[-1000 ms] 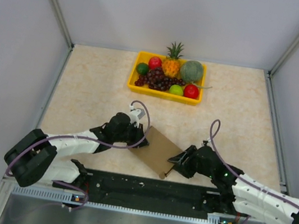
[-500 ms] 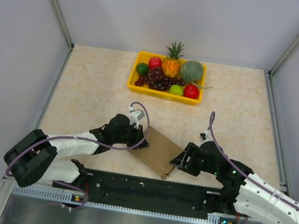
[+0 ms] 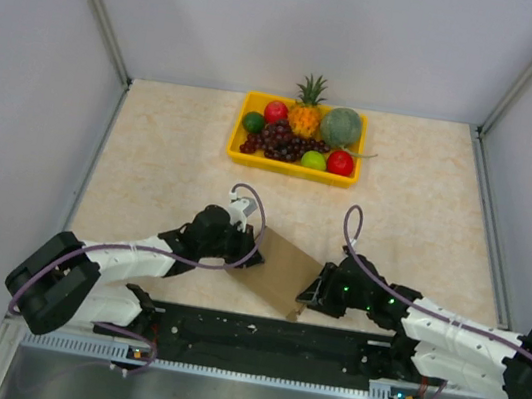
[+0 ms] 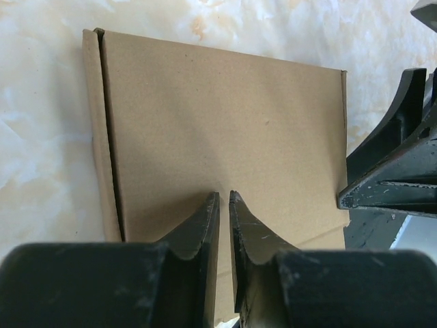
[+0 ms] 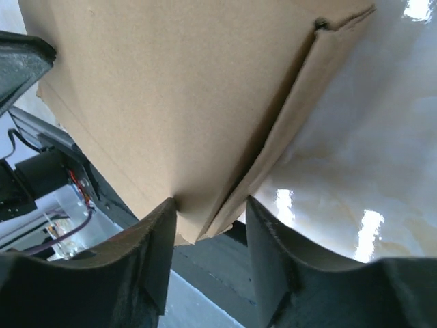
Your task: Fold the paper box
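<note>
The paper box (image 3: 283, 263) is a flat brown cardboard piece lying askew near the table's front edge. In the left wrist view the paper box (image 4: 225, 116) has a folded strip along its left side. My left gripper (image 3: 242, 254) rests over the box's left part. Its jaws (image 4: 223, 196) are shut to a thin slit, with nothing between them. My right gripper (image 3: 310, 293) is at the box's near right corner. There the gripper (image 5: 208, 201) stands open astride the corner of the box (image 5: 171, 89). Its left finger touches the panel and the right finger is apart.
A yellow fruit tray (image 3: 235, 140) with a pineapple, grapes and other fruit stands at the back middle. A black rail (image 3: 265, 336) runs along the near edge just below the box. Grey walls close in both sides.
My right gripper has stayed at the box's near right corner and its jaws have narrowed a little. The left arm and the box have stayed put.
</note>
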`<state>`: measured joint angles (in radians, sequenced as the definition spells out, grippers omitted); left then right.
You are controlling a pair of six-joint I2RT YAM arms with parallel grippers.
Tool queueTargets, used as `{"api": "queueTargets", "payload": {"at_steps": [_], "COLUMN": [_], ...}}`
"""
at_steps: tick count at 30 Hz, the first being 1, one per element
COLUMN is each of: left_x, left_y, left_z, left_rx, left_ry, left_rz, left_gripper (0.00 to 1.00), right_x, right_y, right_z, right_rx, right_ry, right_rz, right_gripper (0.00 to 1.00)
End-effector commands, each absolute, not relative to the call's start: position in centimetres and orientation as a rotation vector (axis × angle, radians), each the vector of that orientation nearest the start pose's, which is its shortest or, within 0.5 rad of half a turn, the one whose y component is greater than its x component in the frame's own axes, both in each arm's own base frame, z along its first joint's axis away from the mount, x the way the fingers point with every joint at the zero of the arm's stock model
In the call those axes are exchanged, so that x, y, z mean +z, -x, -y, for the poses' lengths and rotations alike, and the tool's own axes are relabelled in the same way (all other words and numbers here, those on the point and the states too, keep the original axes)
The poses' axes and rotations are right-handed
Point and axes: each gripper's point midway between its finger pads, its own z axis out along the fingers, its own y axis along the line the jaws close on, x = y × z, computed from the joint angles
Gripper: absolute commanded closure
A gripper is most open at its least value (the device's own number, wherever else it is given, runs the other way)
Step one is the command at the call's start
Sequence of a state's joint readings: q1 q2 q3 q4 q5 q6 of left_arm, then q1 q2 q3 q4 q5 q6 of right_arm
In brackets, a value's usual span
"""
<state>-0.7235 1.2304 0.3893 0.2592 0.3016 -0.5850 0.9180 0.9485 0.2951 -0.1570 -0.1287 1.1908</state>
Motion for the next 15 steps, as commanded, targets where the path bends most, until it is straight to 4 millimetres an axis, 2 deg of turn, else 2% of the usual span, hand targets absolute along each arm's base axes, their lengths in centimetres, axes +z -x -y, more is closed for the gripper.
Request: {"api": "queueTargets", "payload": {"at_steps": [1,3,7,8,9,10,11,12,14,15], "left_x": [5.0,5.4,7.2,8.8,8.8,9.6,11.4,11.1,12.1,11.3], "left_y": [-17.3,-17.2,-17.3,-17.8,-17.4,-17.6,-17.9,-17.8,-19.0,-18.7], "left_z": [26.1,26.0,25.8,25.8,25.3,25.1,24.8,23.8,22.1,20.9], "left_rx": [-1.045,-1.049,-1.041,-1.044,-1.030,-1.027,-1.020,-0.972,-0.881,-0.842], "left_ry": [-0.382,-0.389,-0.405,-0.399,-0.402,-0.392,-0.390,-0.370,-0.298,-0.273], "left_rz": [-2.351,-2.343,-2.313,-2.274,-2.300,-2.282,-2.241,-2.279,-2.263,-2.313], "left_gripper": [0.82,0.78,0.64,0.61,0.59,0.58,0.54,0.51,0.44,0.42], "right_x": [4.5,3.5,2.2,2.0,1.9,1.8,1.8,1.7,1.8,1.9], "right_y": [-11.7,-11.5,-11.4,-11.4,-11.4,-11.4,-11.4,-11.4,-11.5,-11.7], "right_z": [-24.9,-24.2,-23.2,-22.9,-22.9,-22.8,-22.8,-22.7,-22.7,-22.7], "right_rx": [1.098,1.070,1.023,1.008,1.003,0.997,0.992,0.988,0.987,0.987], "right_ry": [-0.326,-0.362,-0.384,-0.379,-0.379,-0.372,-0.359,-0.353,-0.327,-0.319], "right_rz": [-2.583,-2.587,-2.589,-2.589,-2.588,-2.592,-2.590,-2.590,-2.583,-2.579], "right_gripper": [0.61,0.70,0.73,0.73,0.73,0.73,0.73,0.73,0.71,0.70]}}
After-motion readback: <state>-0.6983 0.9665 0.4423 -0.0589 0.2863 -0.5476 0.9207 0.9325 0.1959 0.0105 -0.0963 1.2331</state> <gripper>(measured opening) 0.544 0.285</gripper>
